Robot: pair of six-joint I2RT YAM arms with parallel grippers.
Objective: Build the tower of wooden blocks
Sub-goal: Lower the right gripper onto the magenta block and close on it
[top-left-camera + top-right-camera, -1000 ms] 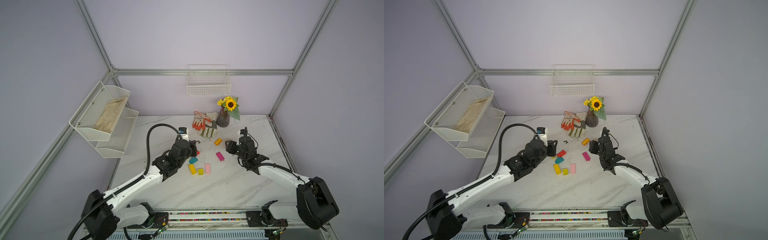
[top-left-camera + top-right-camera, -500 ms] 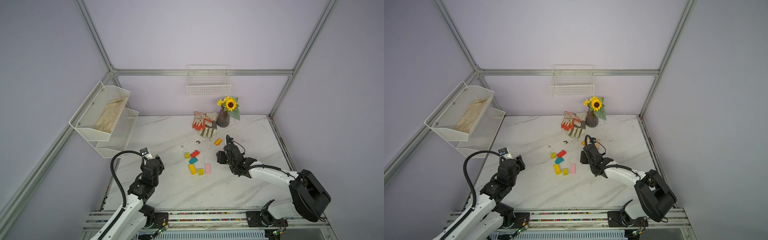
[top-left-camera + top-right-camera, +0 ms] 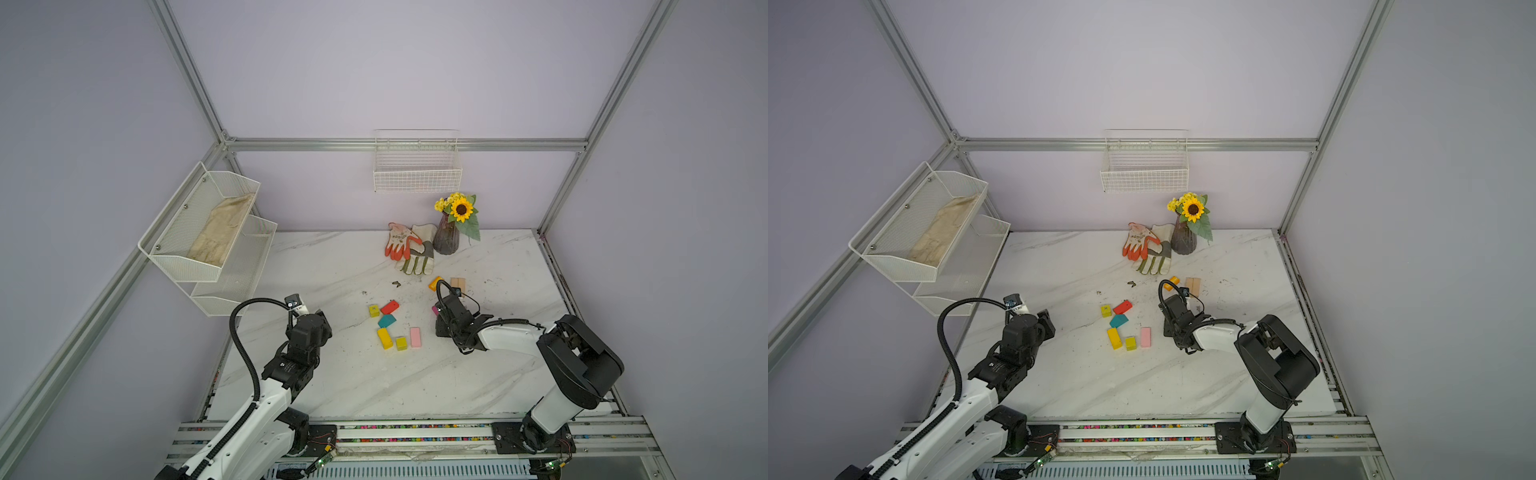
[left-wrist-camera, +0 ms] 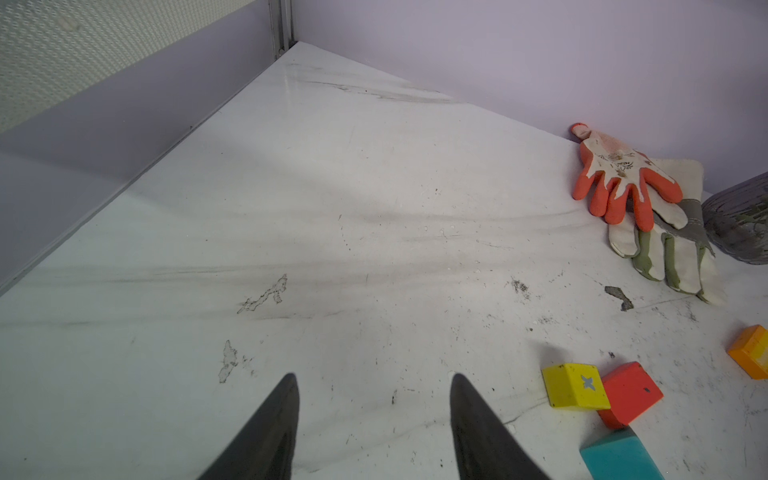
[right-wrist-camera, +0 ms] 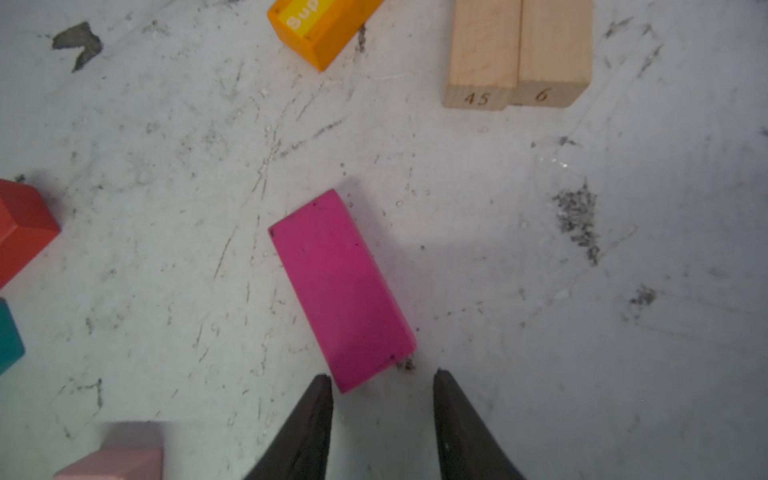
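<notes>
Tapered black left jaws and right jaws stand parted, empty, a smooth magenta bar (image 5: 340, 286) just beyond the right pair on the scuffed marble surface (image 5: 540, 332).

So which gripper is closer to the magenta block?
Right. The right gripper sits just short of the magenta block, jaws open; the left gripper is far off, beyond the X-marked yellow cube.

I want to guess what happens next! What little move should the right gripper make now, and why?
Probably ease the right gripper forward over the magenta block, turning a bit to match its slant. Its jaws are open and empty, and the block lies flat just ahead, not yet between them.
</notes>
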